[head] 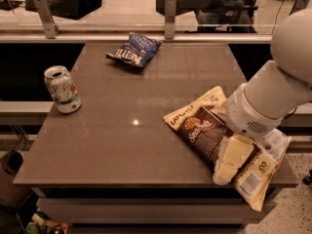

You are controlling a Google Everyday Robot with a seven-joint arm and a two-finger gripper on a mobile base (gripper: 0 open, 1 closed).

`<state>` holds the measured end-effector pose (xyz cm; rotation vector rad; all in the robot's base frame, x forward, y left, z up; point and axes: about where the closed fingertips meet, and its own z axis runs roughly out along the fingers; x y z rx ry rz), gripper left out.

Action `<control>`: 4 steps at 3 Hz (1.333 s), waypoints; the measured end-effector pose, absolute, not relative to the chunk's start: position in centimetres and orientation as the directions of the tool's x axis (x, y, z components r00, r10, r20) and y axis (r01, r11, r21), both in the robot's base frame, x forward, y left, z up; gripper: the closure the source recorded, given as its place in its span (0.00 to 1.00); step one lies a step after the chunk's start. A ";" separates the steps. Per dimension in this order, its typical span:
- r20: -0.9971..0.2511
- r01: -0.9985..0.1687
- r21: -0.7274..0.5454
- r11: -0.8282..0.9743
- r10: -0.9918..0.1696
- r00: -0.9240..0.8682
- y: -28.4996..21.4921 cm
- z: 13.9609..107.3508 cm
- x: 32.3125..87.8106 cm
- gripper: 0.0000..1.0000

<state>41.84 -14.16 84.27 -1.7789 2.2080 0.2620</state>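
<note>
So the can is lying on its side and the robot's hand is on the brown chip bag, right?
Not lying: the camera view shows the can standing upright on the left. The gripper is on the brown chip bag.

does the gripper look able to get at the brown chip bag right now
Probably yes. The gripper is right over the brown chip bag at the front right corner of the table, with nothing between them. The green can and the blue bag lie well away.
</note>
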 end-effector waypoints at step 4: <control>-0.376 -0.966 -0.098 0.240 -0.908 -0.188 -12.8 82.7 44.9 0.61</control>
